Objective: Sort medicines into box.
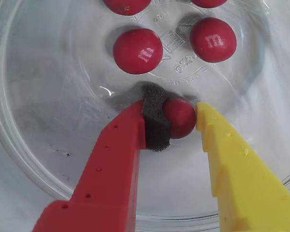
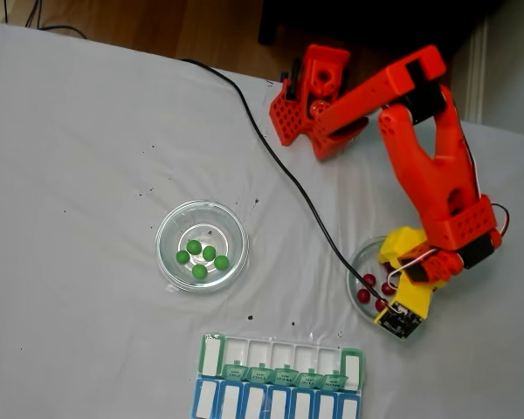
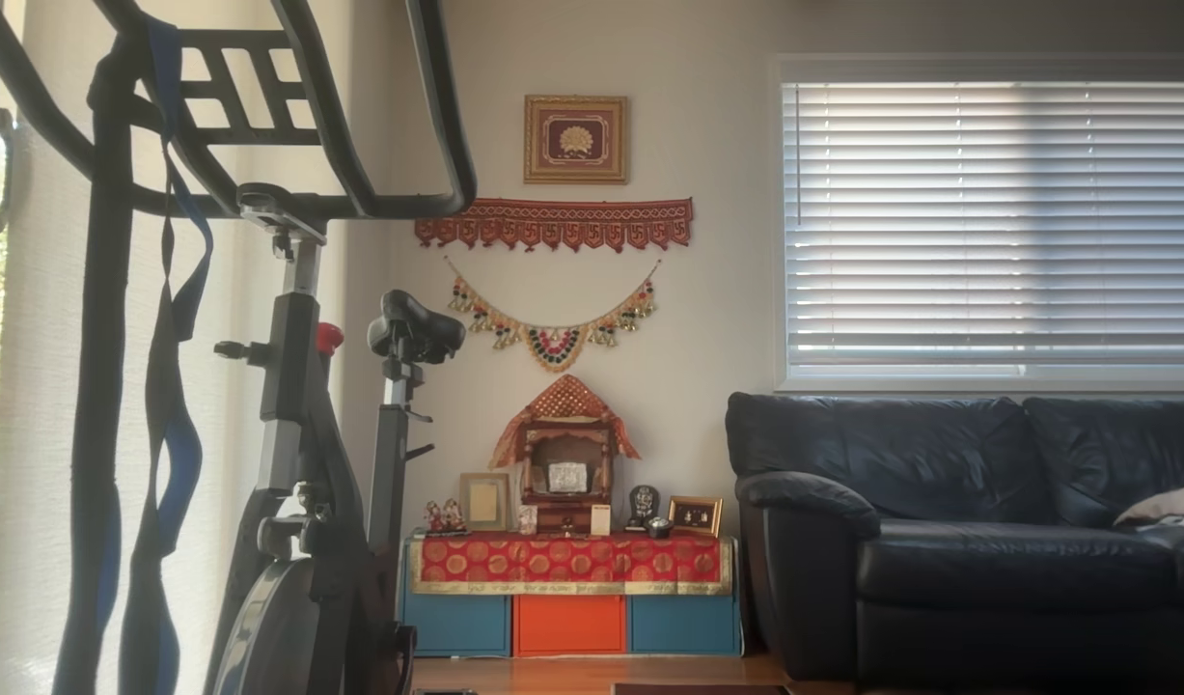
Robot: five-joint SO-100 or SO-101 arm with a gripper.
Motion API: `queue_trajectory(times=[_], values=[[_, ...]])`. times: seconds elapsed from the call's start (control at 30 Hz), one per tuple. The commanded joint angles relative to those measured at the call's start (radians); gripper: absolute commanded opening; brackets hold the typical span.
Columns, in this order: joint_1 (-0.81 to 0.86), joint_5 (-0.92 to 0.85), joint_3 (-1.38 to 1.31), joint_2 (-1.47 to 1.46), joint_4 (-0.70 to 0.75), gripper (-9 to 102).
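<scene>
Sorting has barely begun: the box [image 2: 279, 364] near the table's front edge shows no balls in its green row (lids make this hard to confirm). Five green medicines [image 2: 203, 258] lie in the left glass dish [image 2: 168, 229]. The gripper [image 1: 182, 119], lowered into the right dish [image 1: 34, 159], pinches one glossy red ball [image 1: 181, 118] between foam pad [image 1: 154, 121] and yellow finger; other red balls [image 1: 137, 50] lie beside it.

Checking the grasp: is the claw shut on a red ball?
Shut: claw pinches a red ball between foam pad and yellow finger.
</scene>
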Motion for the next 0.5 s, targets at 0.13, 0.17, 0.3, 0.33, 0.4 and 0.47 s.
queue_trajectory(times=[0.13, 0.17, 0.3, 0.33, 0.4, 0.47], values=[[0.041, -0.023, -0.077, 0.161, 0.037, 1], [0.051, -0.023, -0.078, 0.179, 0.037, 1], [0.072, -0.006, -0.080, 0.215, 0.026, 1], [0.078, -0.003, -0.080, 0.216, 0.015, 1], [0.095, 0.000, -0.083, 0.221, -0.008, 1], [0.117, 0.005, -0.087, 0.235, -0.032, 1]])
